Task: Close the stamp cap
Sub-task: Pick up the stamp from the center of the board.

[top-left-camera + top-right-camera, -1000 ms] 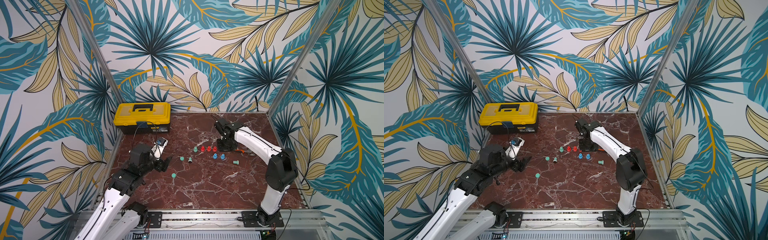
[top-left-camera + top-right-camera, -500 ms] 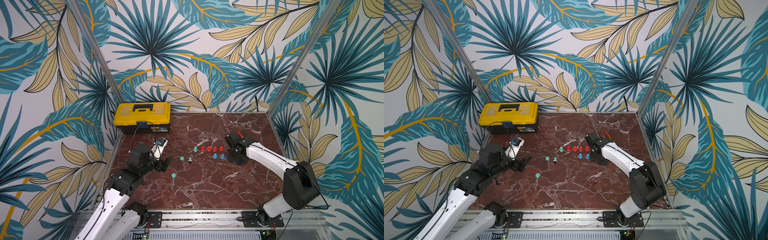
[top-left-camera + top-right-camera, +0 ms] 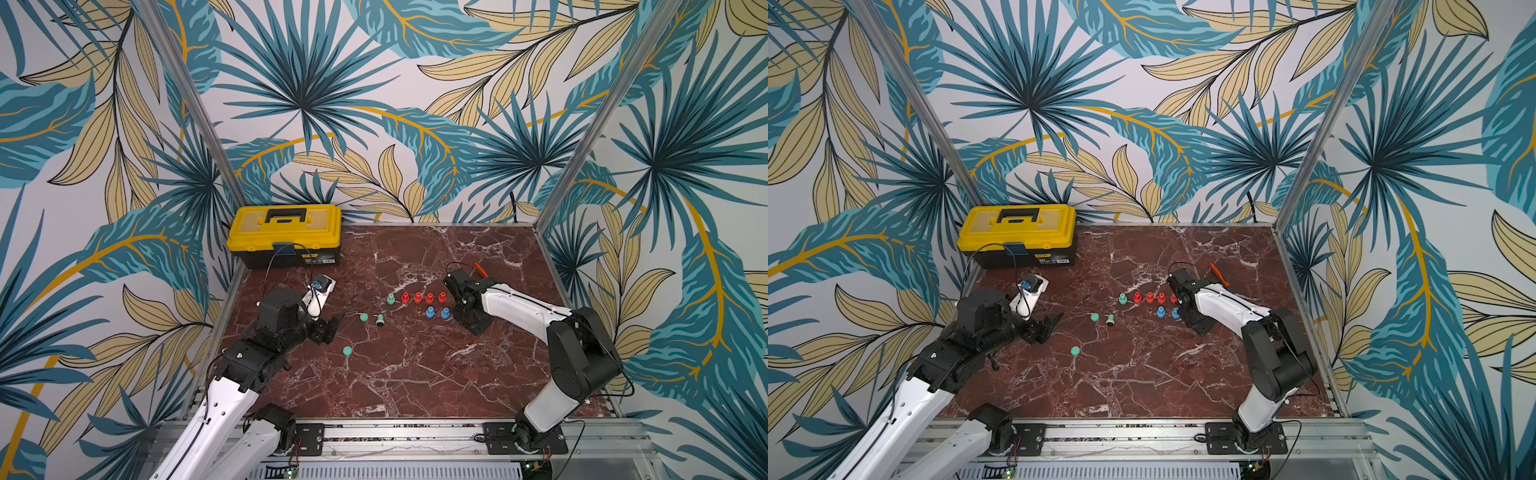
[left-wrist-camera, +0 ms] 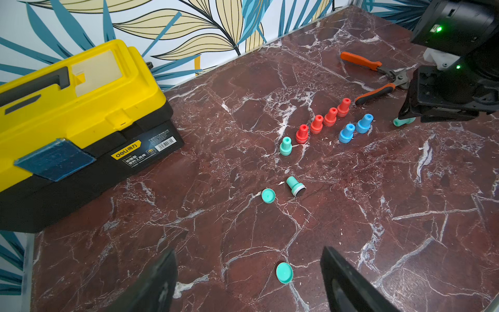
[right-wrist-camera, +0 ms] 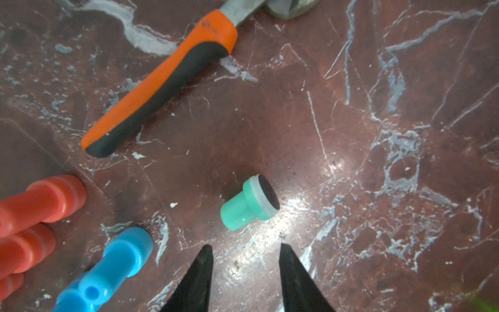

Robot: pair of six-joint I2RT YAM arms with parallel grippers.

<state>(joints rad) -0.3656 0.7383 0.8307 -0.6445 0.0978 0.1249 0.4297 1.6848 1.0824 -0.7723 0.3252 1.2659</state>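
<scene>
From above, right claw [image 3: 473, 326] hangs beside a blue stamp [image 3: 445, 312]. Left wrist: left claw [image 4: 248, 251] gapes wide near a loose cap [image 4: 284, 272]. Right wrist: narrow, empty jaws over the tipped green stamp [image 5: 248, 202]; closing may roll it away.

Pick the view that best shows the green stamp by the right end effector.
Right wrist: the green stamp lies whole, on its side, pad bare, before the right end effector. Left wrist shows a sliver; top views hide it behind that end effector.
</scene>
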